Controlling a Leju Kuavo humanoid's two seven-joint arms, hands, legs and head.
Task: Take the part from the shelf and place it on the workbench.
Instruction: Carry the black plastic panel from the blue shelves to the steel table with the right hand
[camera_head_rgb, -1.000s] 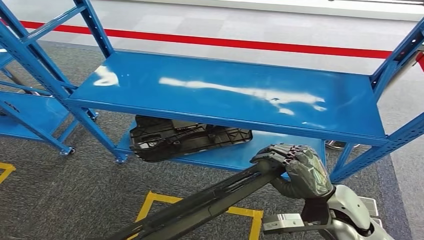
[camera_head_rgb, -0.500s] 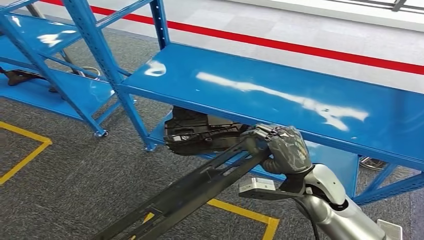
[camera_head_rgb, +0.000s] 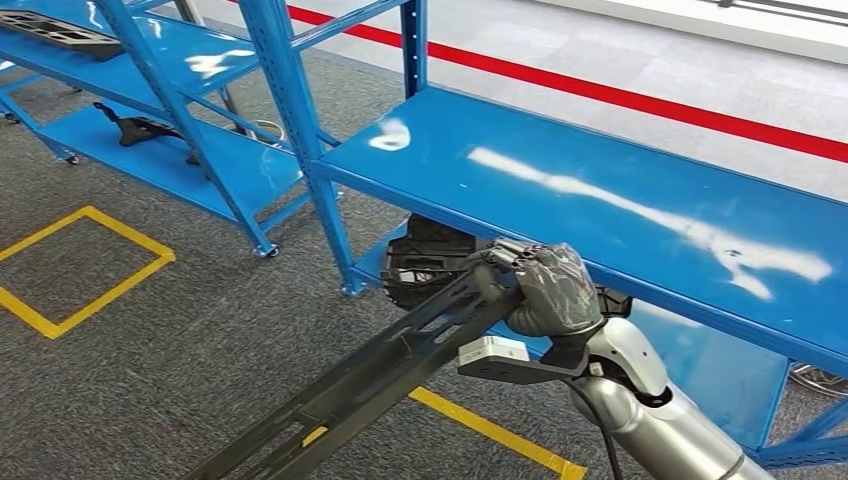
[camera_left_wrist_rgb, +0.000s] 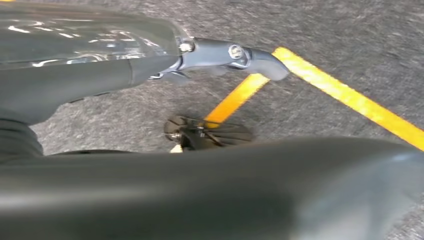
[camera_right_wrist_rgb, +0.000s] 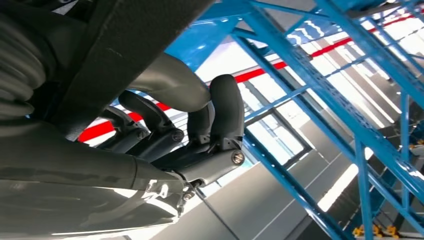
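Observation:
In the head view my right hand grips the upper end of a long black part. The part slants down past the picture's bottom edge at the left. The hand is just in front of the blue shelf, below the edge of its upper board. The right wrist view shows dark fingers curled around the black part. In the left wrist view my left hand has its fingers stretched out over grey carpet. A broad dark blurred surface lies close by, and any hold on it is unclear.
Another black part lies on the shelf's lower board behind my right hand. A second blue shelf stands at the left with black parts on it. Yellow lines mark the grey carpet. A red stripe runs beyond the shelves.
The camera has turned left: the shelf has slid right in the picture and the second shelf has come into view. My right hand keeps its hold on the long part.

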